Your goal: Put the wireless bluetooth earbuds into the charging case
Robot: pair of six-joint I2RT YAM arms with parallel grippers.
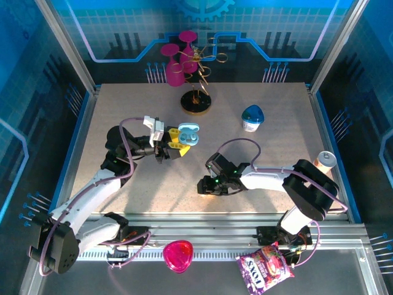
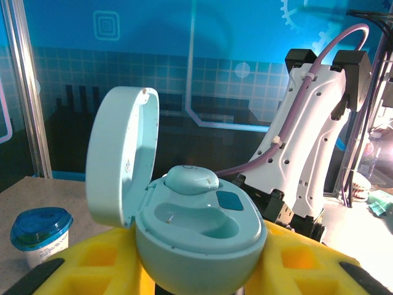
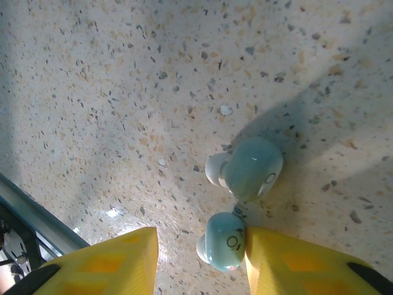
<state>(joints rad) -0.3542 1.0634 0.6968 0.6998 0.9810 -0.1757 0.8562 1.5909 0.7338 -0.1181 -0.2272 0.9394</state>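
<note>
Earbud point(image 3: 222, 241) sits between my right gripper's point(image 3: 201, 246) open fingers, touching one; a second earbud point(image 3: 249, 167) lies just past it on the tabletop point(image 3: 110, 123). My left gripper point(image 2: 196, 267) squeezes the open charging case point(image 2: 202, 243), third earbud point(image 2: 191, 179) inside.

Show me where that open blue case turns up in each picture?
Top external: centre-left, the charging case in the left claw.
Left wrist: the charging case at bottom centre, lid up.
Right wrist: two earbuds on the speckled table.
Shared landmark: the blue-lidded cup, top and left-wrist views.
</note>
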